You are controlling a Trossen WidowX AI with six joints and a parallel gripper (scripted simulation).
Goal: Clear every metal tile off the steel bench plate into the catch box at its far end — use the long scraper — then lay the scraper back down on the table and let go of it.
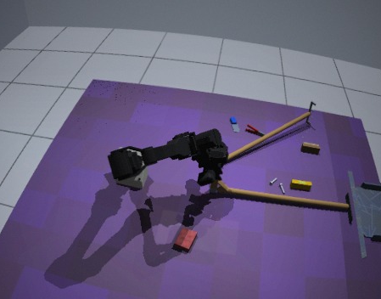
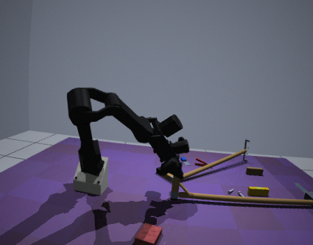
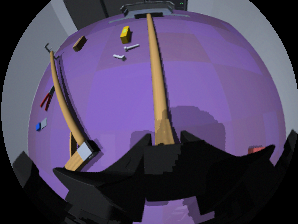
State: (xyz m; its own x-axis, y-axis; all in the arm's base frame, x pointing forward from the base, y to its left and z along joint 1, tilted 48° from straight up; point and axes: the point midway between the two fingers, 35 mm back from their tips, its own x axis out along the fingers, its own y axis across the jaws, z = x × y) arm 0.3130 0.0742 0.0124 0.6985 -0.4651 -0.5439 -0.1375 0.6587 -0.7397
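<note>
My gripper (image 1: 213, 180) (image 2: 172, 173) (image 3: 166, 136) is shut on the raised near end of the long scraper, low over the table. The scraper's wooden handle (image 1: 284, 198) (image 2: 251, 198) (image 3: 156, 75) runs away to its dark blade (image 1: 350, 208), which stands at the near edge of the steel bench plate (image 1: 375, 212) (image 3: 145, 9). The plate is cut off at the right in the top view and mostly out of the exterior view. Pale lines show on it; I cannot make out separate metal tiles. The catch box is not clearly visible.
A hook-ended wooden stick (image 1: 269, 135) (image 2: 214, 162) (image 3: 59, 92) slants away left of the scraper. Between them lie a yellow block (image 1: 301, 184) (image 3: 125, 34), bolts (image 1: 282, 188) and a brown block (image 1: 310, 148). Red pliers (image 1: 252, 129) lie beyond the stick. A red block (image 1: 185, 239) (image 2: 148, 234) lies right of my gripper.
</note>
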